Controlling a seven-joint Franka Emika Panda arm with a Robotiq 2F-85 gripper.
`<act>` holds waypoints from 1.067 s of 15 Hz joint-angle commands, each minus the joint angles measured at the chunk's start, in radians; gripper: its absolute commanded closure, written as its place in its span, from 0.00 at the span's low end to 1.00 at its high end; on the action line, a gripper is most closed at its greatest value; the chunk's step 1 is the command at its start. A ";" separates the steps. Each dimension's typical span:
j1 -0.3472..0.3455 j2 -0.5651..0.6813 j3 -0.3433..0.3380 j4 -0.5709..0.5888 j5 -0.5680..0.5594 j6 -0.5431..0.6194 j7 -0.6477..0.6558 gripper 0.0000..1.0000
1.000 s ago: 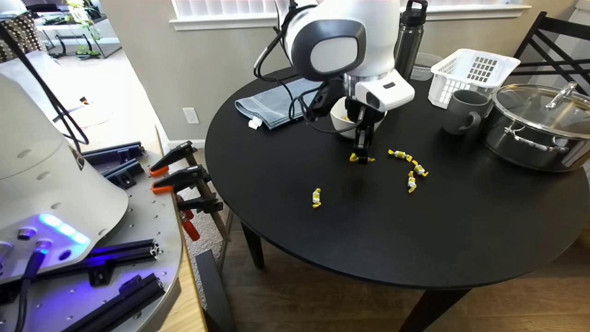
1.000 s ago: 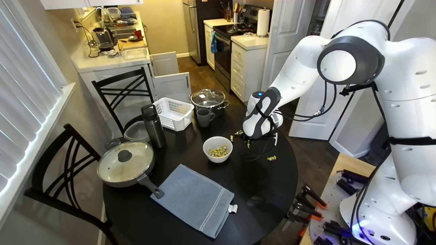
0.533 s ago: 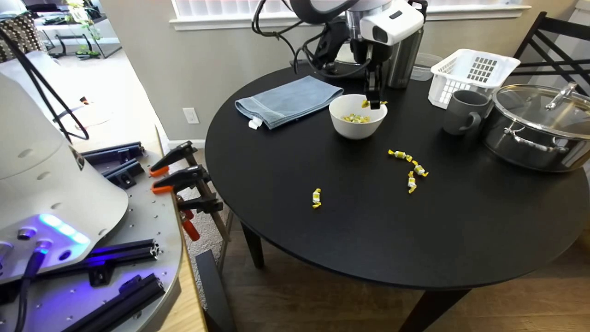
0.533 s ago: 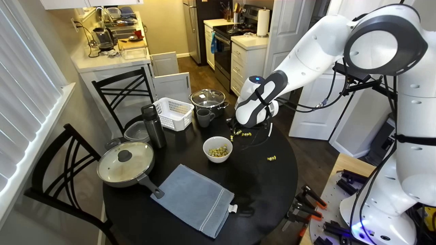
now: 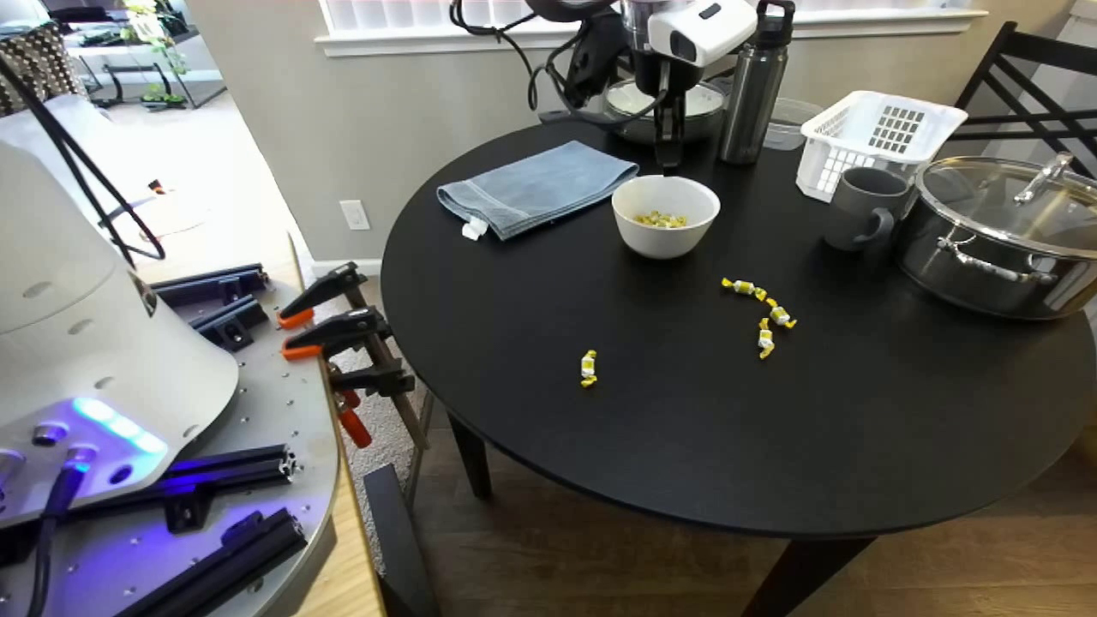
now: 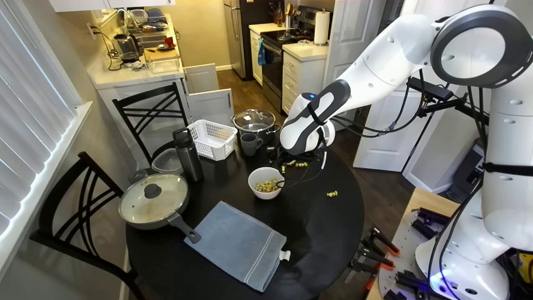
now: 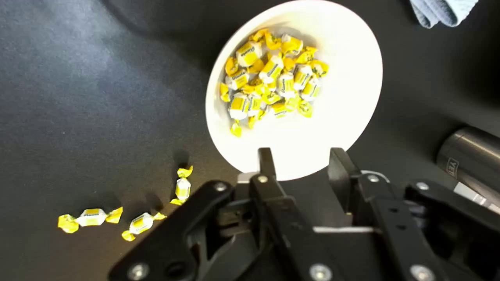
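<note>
Heaped in the white bowl (image 7: 351, 86), the wrapped candies (image 7: 271, 76) are seen bunched against one side, yellow and white, the bowl set well in from the edge of the round black table (image 5: 651, 446). Right above it, the gripper (image 7: 301, 158) is pointed down at a slight tilt, its fingertips seen across the rim in the wrist view. The fingers (image 7: 267, 162) are parted to a middling width, and just the bowl and tabletop are seen through the gap! In an exterior view the arm (image 6: 399, 46) is stretched in over the robot-side edge, bent at a high elbow (image 6: 474, 52), its forearm (image 6: 370, 79) slanted down to a wrist (image 6: 296, 137) held low above the table. Near the bowl, three loose candies (image 5: 779, 314) are clustered, and a lone candy (image 5: 589, 368) is laid closer to the robot-side edge. On the bowl's other flank a folded blue cloth (image 5: 540, 188) is spread, and a lidded frying pan (image 6: 145, 204) is parked by the window-side edge. By the kitchen-side edge, a plastic basket (image 6: 208, 149), a gray mug (image 5: 861, 206) and a glass-lidded pot (image 5: 986, 257) are lined up.
</note>
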 commanded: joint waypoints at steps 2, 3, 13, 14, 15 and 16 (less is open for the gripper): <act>0.006 -0.091 -0.055 -0.068 -0.022 -0.041 -0.029 0.23; 0.007 -0.108 -0.069 -0.080 -0.033 -0.065 -0.030 0.16; -0.026 -0.103 -0.099 -0.210 -0.002 -0.121 -0.037 0.00; -0.025 -0.094 -0.107 -0.226 -0.002 -0.122 -0.025 0.00; -0.026 -0.086 -0.114 -0.241 -0.003 -0.125 -0.019 0.00; -0.024 -0.077 -0.125 -0.254 -0.012 -0.126 -0.011 0.00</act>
